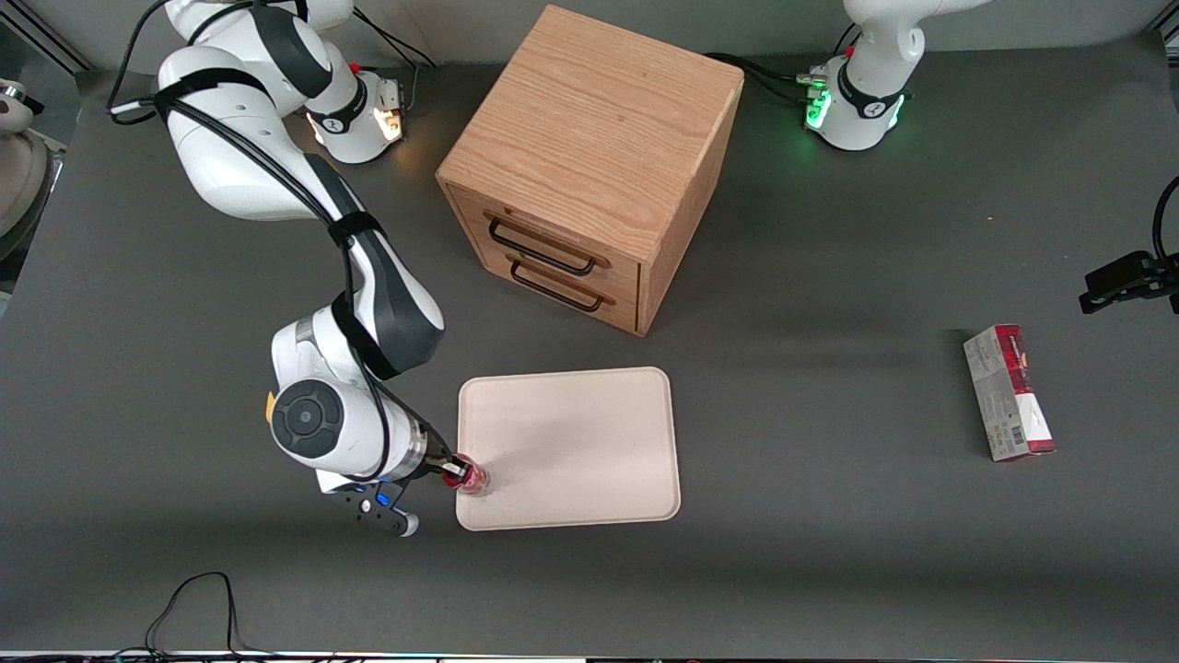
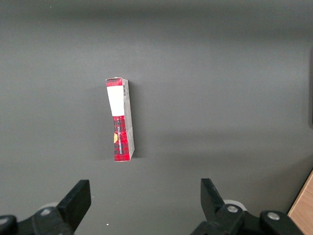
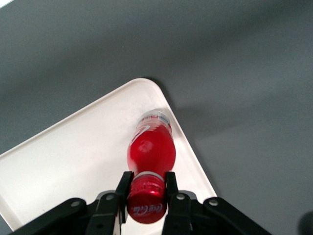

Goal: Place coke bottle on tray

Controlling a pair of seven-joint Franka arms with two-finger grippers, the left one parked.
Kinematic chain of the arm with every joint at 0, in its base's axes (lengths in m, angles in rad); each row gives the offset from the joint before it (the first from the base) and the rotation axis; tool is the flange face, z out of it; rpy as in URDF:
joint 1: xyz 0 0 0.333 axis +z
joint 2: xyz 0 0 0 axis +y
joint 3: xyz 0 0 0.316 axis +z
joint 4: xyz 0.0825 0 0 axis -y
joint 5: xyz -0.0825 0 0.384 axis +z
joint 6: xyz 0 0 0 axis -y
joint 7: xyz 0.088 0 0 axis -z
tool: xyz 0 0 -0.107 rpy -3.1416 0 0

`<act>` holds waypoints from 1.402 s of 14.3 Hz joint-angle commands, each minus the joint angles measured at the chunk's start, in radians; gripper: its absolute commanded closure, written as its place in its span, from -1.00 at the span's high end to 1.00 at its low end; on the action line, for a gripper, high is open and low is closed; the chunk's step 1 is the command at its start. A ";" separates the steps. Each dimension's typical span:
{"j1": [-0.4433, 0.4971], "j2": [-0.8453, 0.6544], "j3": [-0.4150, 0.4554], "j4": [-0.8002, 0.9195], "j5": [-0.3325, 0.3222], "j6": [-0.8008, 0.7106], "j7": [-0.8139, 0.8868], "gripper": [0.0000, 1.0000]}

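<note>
Over the tray (image 1: 589, 442) corner nearest the front camera at the working arm's end, our gripper (image 3: 145, 188) pinches the coke bottle (image 3: 150, 149) at its neck, long axis running cap-to-base straight down from the fingers, so we just lower.
</note>
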 commanded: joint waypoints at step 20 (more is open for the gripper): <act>0.030 0.032 -0.002 0.043 -0.085 0.020 0.035 1.00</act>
